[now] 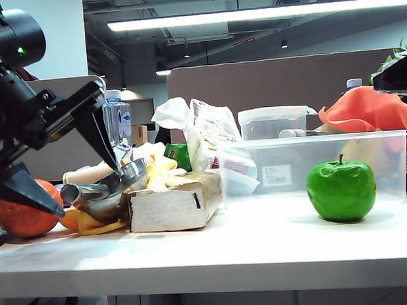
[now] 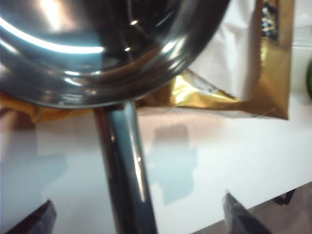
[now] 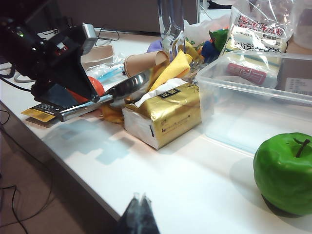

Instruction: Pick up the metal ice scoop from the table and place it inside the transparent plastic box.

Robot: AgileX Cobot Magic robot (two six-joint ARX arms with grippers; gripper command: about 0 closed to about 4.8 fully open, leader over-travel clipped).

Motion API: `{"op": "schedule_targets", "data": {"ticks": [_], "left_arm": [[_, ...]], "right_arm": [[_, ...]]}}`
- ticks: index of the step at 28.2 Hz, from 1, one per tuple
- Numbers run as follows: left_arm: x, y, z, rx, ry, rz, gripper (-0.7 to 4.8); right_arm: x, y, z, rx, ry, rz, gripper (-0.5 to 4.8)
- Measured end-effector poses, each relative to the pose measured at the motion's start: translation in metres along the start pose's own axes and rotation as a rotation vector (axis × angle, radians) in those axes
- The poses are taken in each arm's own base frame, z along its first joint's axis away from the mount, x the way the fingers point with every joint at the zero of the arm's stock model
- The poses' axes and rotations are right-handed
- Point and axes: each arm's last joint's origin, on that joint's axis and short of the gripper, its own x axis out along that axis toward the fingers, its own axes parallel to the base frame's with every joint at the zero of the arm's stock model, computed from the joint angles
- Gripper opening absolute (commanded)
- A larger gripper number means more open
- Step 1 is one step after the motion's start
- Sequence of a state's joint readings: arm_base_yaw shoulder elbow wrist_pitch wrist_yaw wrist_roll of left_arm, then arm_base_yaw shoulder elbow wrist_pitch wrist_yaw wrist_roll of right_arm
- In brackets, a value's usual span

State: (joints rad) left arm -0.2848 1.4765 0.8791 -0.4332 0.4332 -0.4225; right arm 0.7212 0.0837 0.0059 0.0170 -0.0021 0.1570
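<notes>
lying outside the transparent plastic box (image 1: 370,157), the metal ice scoop (image 1: 109,189).

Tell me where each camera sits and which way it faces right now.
Exterior view: low at the table's front edge, facing across it; left gripper, jaws open, astride the shiny metal ice scoop.
Left wrist view: above that scoop's handle, looking down between open fingertips.
Right wrist view: off to the side, looking across the table; right gripper shut.
Shared: scoop and gold tissue pack.

Black arms; left tool (image 1: 65,157) with black wedge-shaped fingers (image 1: 22,188); green indicator light (image 1: 21,50)
</notes>
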Motion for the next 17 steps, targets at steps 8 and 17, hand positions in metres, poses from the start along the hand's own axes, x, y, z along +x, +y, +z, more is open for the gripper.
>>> {"op": "schedule_targets", "data": {"ticks": [8, 17], "left_arm": [[0.011, 0.004, 0.002, -0.007, 0.019, -0.009, -0.06], [-0.006, -0.020, 0.026, 0.033, 0.001, -0.177, -0.06]], "right_arm": [[0.000, 0.000, 0.000, 0.000, 0.000, 0.000, -0.01], [0.000, 0.000, 0.000, 0.000, 0.000, 0.000, -0.01]]}}
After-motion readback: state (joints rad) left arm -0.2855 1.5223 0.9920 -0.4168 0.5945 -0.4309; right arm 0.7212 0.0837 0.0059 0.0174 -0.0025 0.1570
